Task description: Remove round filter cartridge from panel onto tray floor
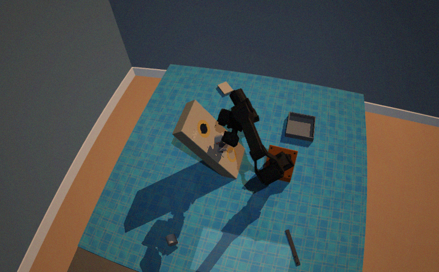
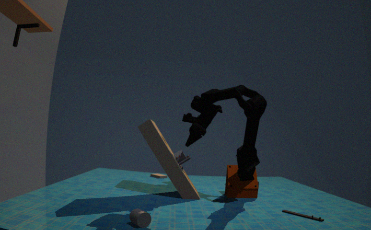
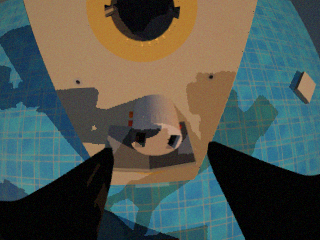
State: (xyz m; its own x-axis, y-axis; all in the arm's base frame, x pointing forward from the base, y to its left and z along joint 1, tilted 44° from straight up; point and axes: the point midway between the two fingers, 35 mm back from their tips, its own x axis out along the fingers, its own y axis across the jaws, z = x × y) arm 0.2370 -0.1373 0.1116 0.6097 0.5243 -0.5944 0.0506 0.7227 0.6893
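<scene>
The round filter cartridge is out of its hole. It lies on a small grey ledge on the face of the tilted service panel, its slotted face toward the wrist camera. My gripper is open and empty. Its fingertips are above the ledge, apart from the cartridge in the exterior view, one to each side of it in the wrist view. The grey tray stands right of the panel, with nothing seen inside; the arm partly hides the cartridge in the top view.
A beige block lies behind the panel. A grey cylinder and a dark bar lie toward the front. The orange arm base is near the tray.
</scene>
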